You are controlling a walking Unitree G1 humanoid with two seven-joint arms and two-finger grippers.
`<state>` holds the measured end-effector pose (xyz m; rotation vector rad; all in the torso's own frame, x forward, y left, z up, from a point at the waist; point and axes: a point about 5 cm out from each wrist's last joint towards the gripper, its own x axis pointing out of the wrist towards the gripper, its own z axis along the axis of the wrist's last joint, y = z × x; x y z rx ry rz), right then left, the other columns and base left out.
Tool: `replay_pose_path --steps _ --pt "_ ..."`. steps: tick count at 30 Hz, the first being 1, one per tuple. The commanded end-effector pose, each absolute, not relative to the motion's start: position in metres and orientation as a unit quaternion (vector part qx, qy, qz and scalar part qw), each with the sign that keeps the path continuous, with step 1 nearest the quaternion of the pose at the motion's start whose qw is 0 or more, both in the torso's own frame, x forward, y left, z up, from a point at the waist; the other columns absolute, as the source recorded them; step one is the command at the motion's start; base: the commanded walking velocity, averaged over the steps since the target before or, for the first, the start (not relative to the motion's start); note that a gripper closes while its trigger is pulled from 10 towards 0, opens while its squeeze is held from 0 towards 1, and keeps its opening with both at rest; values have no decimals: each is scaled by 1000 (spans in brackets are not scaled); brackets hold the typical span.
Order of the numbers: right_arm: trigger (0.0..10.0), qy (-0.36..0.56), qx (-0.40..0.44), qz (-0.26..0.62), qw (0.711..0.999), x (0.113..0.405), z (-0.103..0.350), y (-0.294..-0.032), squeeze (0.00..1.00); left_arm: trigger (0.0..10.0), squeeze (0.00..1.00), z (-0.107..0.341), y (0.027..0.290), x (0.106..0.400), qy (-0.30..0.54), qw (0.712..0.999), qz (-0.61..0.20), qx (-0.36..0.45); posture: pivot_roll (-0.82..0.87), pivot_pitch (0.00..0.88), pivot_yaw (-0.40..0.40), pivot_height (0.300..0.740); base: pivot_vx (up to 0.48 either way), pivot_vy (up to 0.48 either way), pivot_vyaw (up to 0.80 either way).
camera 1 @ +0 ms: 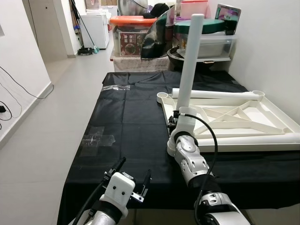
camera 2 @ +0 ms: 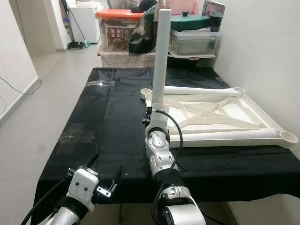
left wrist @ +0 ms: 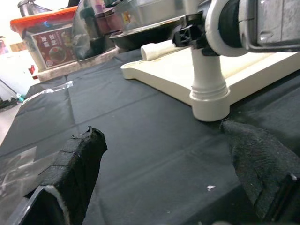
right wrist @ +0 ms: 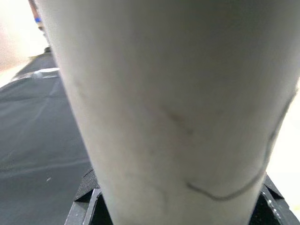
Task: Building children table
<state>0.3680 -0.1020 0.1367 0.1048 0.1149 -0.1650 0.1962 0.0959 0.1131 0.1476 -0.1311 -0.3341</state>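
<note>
Smooth white plastic, the round table leg [camera 1: 191,61] stands upright in the near-left corner socket of the upturned, cross-braced tabletop [camera 1: 243,123] on the black cloth [camera 1: 126,117], clasped low by the right gripper [camera 1: 176,118], while the left gripper [camera 1: 132,176] hovers nearer, fingers spread wide.

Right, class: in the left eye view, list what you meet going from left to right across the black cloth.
Clear tape patch → left gripper, jaws open → right gripper clamped on the upright white table leg → upturned white tabletop with two loose legs lying on it.
</note>
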Motion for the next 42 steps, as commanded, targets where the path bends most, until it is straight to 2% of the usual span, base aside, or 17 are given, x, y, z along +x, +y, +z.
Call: replay_pose_path --steps 1,2,3,8,9,15,16,24,26,27,29,30,31,38,39,41,42 --pt "157 120 130 -97 980 357 114 -88 0 10000 0 112 96 196 -65 981 -170 73 4 0 -4 740 0 0 0" --pt "157 120 130 -97 980 357 114 -88 0 10000 0 112 96 196 -65 981 -170 73 4 0 -4 740 0 0 0" --pt "10000 98 131 -60 985 357 120 -80 1000 10000 0 112 96 196 -65 981 -170 73 5 0 -6 740 0 0 0" --pt "10000 56 122 -21 991 362 130 -81 1000 10000 0 112 96 196 -64 981 -169 73 2 0 -5 740 0 0 0" --pt "10000 48 132 -4 990 364 131 -83 0 10000 0 112 96 196 -64 981 -169 73 1 0 -5 740 0 0 0" --pt "10000 -2 147 128 981 367 142 -76 0 10000 0 112 96 197 -63 981 -170 73 -3 0 -1 740 0 0 0" --pt "10000 -5 144 277 950 363 142 -70 0 10000 0 112 95 197 -62 980 -171 74 -3 0 -1 740 0 0 0" --pt "10000 23 119 414 902 364 148 -75 0 10000 0 112 95 198 -64 980 -171 74 2 0 3 740 0 0 0" --pt "10000 44 58 520 851 361 153 -74 0 10000 0 112 95 198 -64 980 -171 73 0 0 4 740 0 0 0" --pt "10000 44 58 520 851 361 153 -74 0 10000 0 112 95 198 -64 980 -171 73 0 0 4 740 0 0 0" --pt "10000 73 10 604 794 355 152 -72 0 10000 0 113 95 198 -64 980 -172 74 3 0 3 740 0 0 0" --pt "10000 73 10 604 794 355 152 -72 0 10000 0 113 95 198 -64 980 -172 74 3 0 3 740 0 0 0" --pt "10000 85 -6 636 767 351 151 -70 0 10000 0 112 94 198 -61 980 -172 75 5 0 -5 740 0 0 0" --pt "10000 100 -28 683 723 349 154 -63 0 10000 0 112 93 198 -61 980 -174 76 11 0 -9 740 0 0 0" --pt "4039 102 -23 690 716 349 156 -61 0 10000 0 113 93 197 -61 980 -173 76 11 0 -9 740 0 0 0" --pt "4039 103 -19 694 712 349 157 -61 0 10000 0 113 93 197 -61 980 -172 76 11 0 -9 740 0 0 0" --pt "0 102 -12 698 709 349 158 -60 0 10000 0 112 93 197 -61 980 -172 77 11 0 -9 740 0 0 0"
